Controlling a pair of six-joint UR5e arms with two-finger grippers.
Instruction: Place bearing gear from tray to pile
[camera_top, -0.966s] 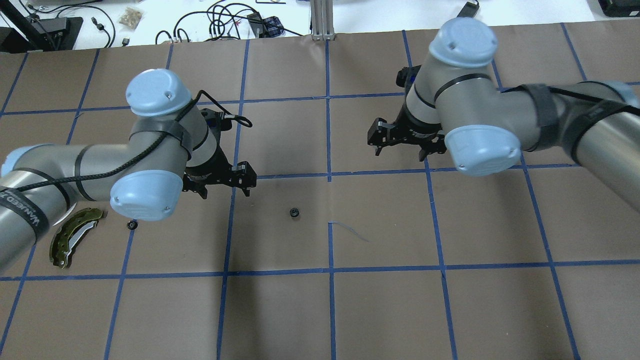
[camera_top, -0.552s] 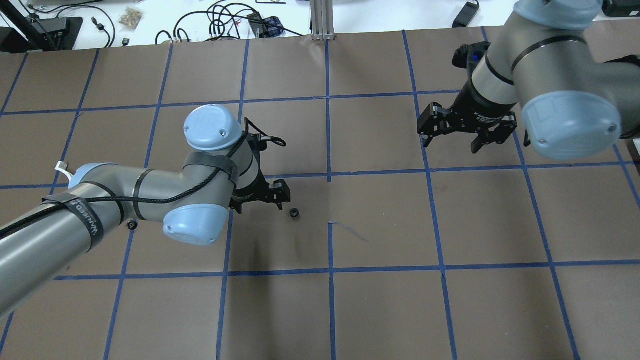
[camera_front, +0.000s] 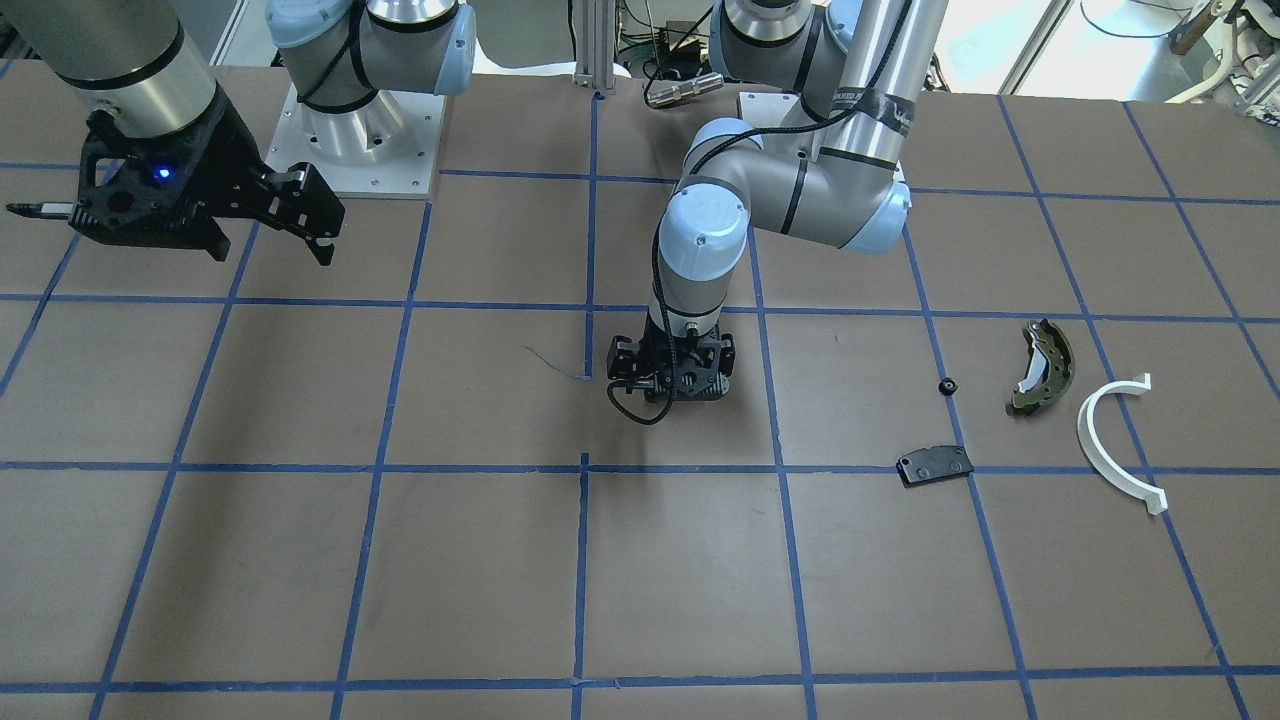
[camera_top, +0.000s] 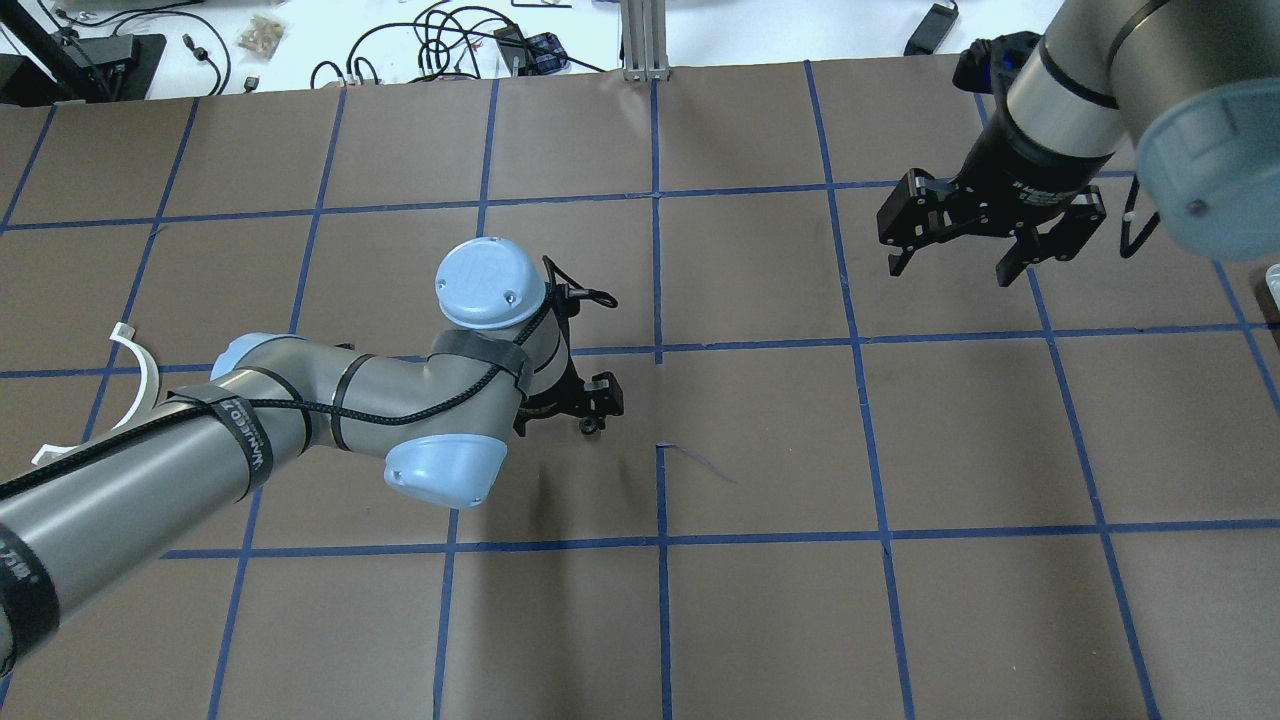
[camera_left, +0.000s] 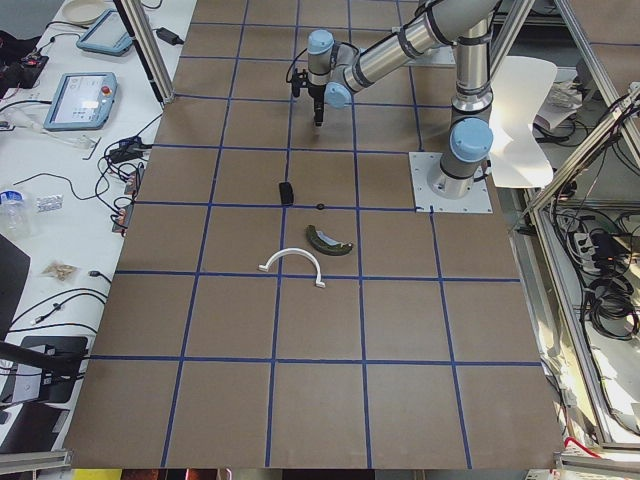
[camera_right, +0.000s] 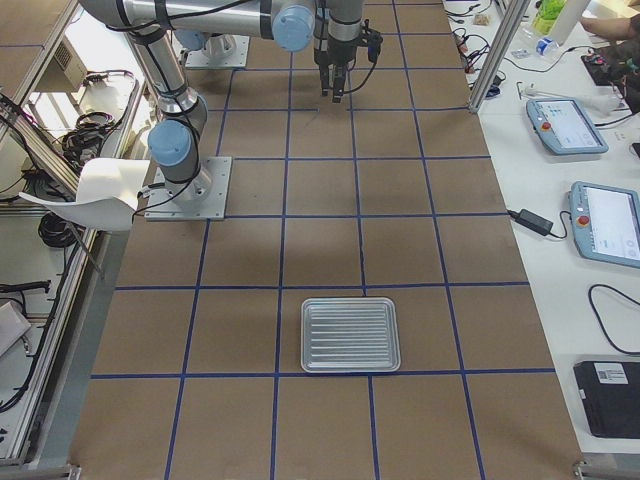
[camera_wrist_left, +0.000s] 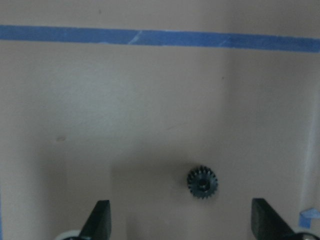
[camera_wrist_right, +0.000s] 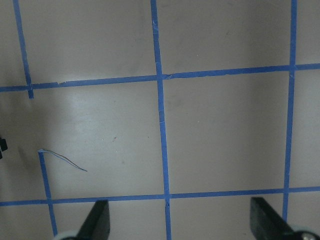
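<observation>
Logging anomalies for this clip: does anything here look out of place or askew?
Yes. One small gear lies alone near the middle of the table, neither on the tray nor by the pile. The open left gripper hangs over it. A loose blue tape sliver curls nearby.

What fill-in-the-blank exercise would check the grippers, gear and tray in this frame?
The left gripper, over the gear, is ____.
The right gripper holds ____.
The tray is ____.
Missing words: open; nothing; empty.
</observation>
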